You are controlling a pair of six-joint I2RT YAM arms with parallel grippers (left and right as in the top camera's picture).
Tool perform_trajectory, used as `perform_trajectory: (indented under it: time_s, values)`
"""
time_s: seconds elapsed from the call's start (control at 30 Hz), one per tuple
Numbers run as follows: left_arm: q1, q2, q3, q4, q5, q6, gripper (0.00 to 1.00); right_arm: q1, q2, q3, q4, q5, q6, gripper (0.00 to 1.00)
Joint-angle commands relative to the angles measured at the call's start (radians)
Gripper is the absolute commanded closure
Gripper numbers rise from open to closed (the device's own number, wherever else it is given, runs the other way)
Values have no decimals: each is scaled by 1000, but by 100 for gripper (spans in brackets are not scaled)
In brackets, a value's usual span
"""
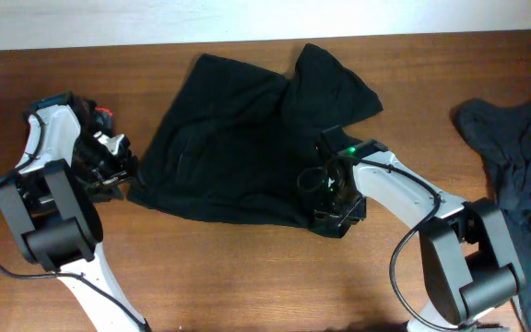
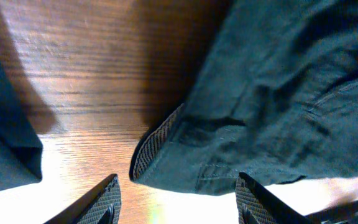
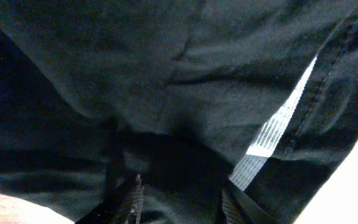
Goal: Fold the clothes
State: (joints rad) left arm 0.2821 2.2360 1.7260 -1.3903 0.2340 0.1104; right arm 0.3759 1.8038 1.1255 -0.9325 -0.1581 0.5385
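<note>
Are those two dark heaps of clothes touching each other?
Apart. The overhead view shows a stretch of bare table between the shorts in the middle and the garment at the right edge.

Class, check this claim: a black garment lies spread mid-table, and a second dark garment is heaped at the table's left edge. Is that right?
No. The second dark garment is heaped at the table's right edge, not the left, as the overhead view shows. The black garment does lie spread mid-table.
</note>
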Motion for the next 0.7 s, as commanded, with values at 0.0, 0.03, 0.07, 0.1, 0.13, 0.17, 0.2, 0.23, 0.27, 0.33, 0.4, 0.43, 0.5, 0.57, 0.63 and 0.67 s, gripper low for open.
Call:
perform_trajectory:
  time_s: [0.0, 0.03, 0.07, 0.1, 0.13, 0.17, 0.2, 0.23, 0.27, 0.33, 0.4, 0.43, 0.5, 0.57, 0.63, 0.67]
  values:
    - [0, -20, -34, 21, -51, -87, 41, 4, -6, -5, 6, 13, -7, 58]
    - [0, -20, -42, 32, -71, -102, 41, 5, -6, -5, 6, 13, -7, 58]
    - [0, -20, -48, 42, -74, -108, 41, 5, -6, -5, 6, 13, -7, 58]
    - [0, -20, -54, 52, -74, -116, 41, 5, -6, -5, 6, 13, -7, 58]
    - [0, -20, -56, 58, -74, -124, 44, 5, -6, -5, 6, 13, -7, 58]
    - [0, -20, -57, 65, -73, -127, 51, 4, -6, -5, 7, 13, -7, 58]
    - [0, -20, -58, 71, -73, -127, 60, 5, -6, -5, 8, 13, -7, 58]
    - [0, -20, -58, 74, -74, -130, 69, 4, -6, -5, 9, 13, -7, 58]
    - [0, -20, -57, 78, -74, -130, 75, 4, -6, -5, 10, 13, -7, 59]
    - [0, -20, -57, 84, -74, -130, 89, 4, -6, -5, 10, 13, -7, 59]
    - [0, -20, -57, 92, -73, -130, 94, 4, -6, -5, 10, 13, -7, 64]
    - [0, -20, -58, 95, -73, -130, 94, 5, -6, -5, 9, 13, -7, 67]
    - [0, -20, -57, 97, -73, -130, 94, 5, -6, -5, 9, 13, -7, 68]
    - [0, -20, -57, 97, -73, -130, 92, 5, -6, -6, 6, 13, -7, 63]
    - [0, -20, -57, 96, -69, -130, 86, 5, -6, -9, 6, 13, -7, 59]
    - [0, -20, -58, 96, -66, -130, 82, 5, -6, -13, 8, 13, -7, 59]
